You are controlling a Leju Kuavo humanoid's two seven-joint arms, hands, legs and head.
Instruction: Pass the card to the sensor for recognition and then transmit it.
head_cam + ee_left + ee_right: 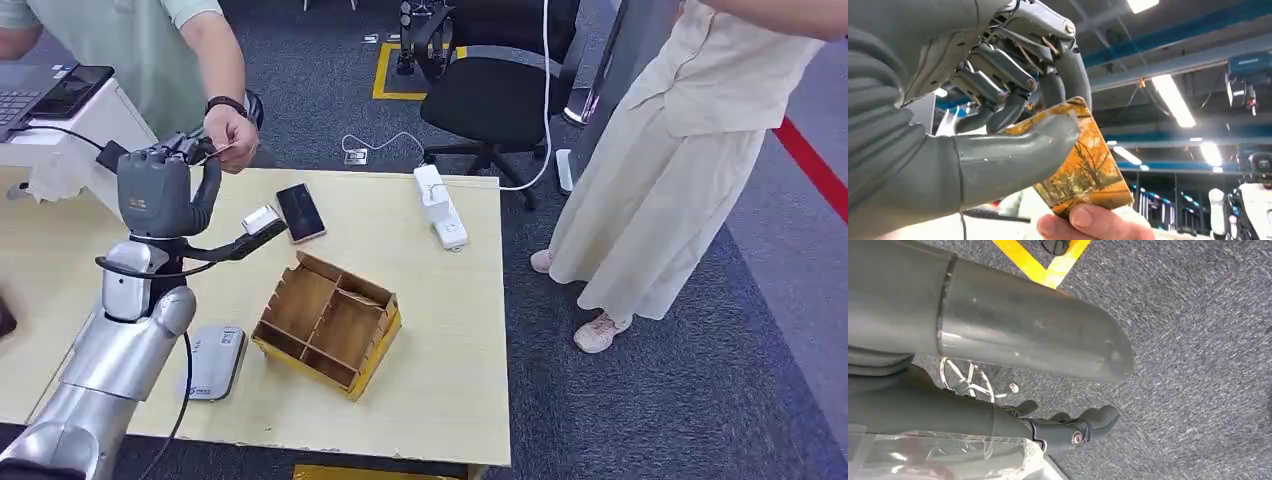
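My left hand [160, 185] is raised over the table's back left corner. It pinches a card [1088, 165] printed with an orange autumn scene between its thumb and fingers [1013, 100]. The card [222, 150] shows edge-on in the head view. A person's hand [232, 135] grips the card's other end, thumb [1088, 222] pressed on it. A flat grey-white reader [215, 360] lies near the table's front edge beside my left arm. My right hand [1013, 330] hangs over grey carpet, fingers [1073, 427] apart from the thumb, holding nothing.
An open wooden divider box [330, 320] sits mid-table. A phone [300, 212] lies behind it, with a power strip [440, 205] at the back right. A second person in beige [680, 150] and an office chair [500, 90] stand beyond the table [450, 380].
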